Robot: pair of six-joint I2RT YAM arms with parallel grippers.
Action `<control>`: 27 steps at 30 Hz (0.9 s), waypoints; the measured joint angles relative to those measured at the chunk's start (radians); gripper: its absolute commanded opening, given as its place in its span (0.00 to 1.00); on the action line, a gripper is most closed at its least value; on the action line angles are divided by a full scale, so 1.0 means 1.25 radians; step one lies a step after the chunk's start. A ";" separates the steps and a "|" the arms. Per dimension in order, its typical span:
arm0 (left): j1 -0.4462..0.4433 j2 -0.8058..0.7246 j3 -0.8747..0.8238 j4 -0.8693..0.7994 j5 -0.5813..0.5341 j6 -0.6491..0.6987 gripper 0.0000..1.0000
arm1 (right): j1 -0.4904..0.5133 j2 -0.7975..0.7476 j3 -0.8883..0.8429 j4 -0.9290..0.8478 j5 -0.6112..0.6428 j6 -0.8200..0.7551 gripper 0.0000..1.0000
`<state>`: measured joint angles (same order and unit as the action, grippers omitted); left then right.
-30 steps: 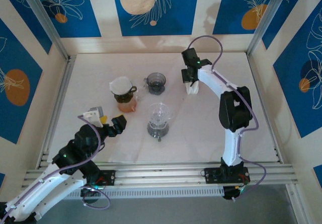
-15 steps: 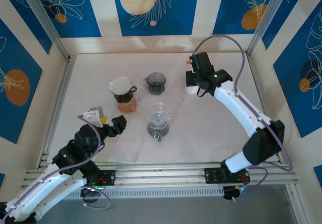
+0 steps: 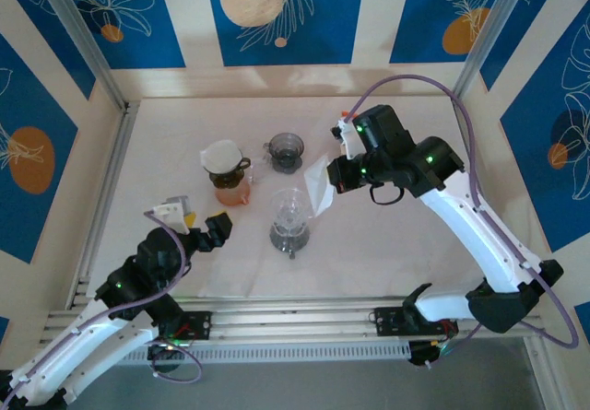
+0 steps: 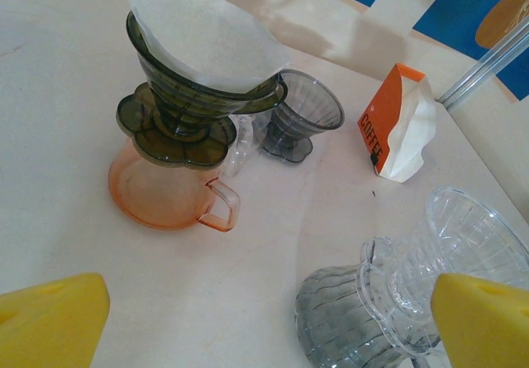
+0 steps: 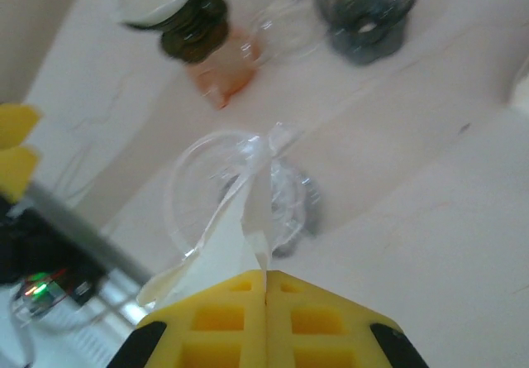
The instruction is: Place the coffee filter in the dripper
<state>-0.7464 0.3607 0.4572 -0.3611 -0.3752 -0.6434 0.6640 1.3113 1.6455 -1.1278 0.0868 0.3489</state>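
Coffee filter (image 5: 221,246) lower edge hidden behind right claw (image 5: 266,279); dripper (image 5: 289,204) blurred.

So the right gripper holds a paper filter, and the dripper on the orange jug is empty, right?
No: the dripper on the orange jug already holds a white filter, as the left wrist view shows. The right gripper does hold a paper filter.

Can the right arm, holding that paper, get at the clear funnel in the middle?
Probably yes: the right gripper, shut on the coffee filter, hangs just beside the clear dripper, and nothing covers its open top.
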 measured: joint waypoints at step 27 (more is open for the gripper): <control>0.000 -0.086 0.011 -0.059 0.025 0.014 1.00 | 0.051 0.330 0.276 -0.275 -0.068 0.150 0.00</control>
<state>-0.7464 0.2531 0.4709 -0.4351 -0.3435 -0.6262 0.7273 1.7237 1.9903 -1.4712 0.0013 0.5365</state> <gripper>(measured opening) 0.998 0.054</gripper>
